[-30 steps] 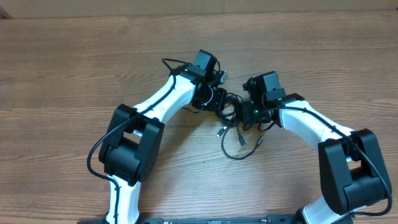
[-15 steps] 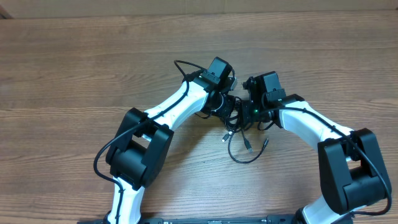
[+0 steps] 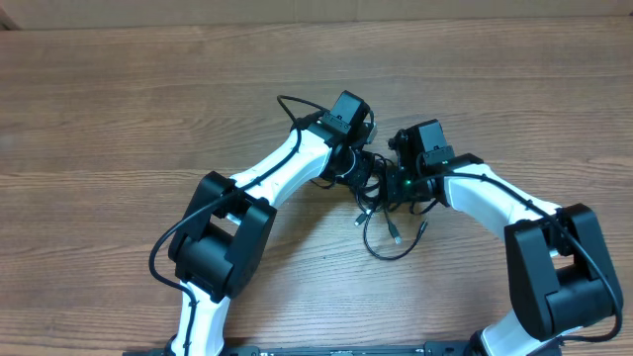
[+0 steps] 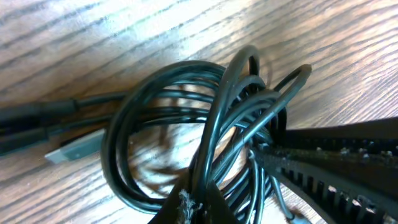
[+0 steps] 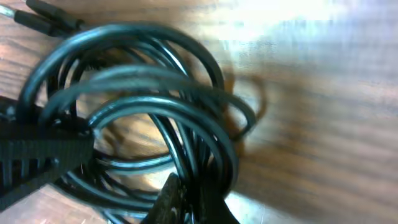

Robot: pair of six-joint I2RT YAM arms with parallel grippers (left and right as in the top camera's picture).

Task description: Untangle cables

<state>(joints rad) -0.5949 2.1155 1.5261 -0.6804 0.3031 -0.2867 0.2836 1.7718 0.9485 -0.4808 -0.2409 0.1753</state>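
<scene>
Two pincers grip one tangle of cables (image 3: 393, 230) on the bench (image 3: 119, 99): left pincer (image 3: 364, 170) on the tangle's left, right pincer (image 3: 396, 184) on its right, nearly touching. Left wrist: jaws shut on coiled strands. Right wrist: jaws pinched shut on the same bundle. Pulling apart now could cinch the knot tighter or strain a plug.
</scene>
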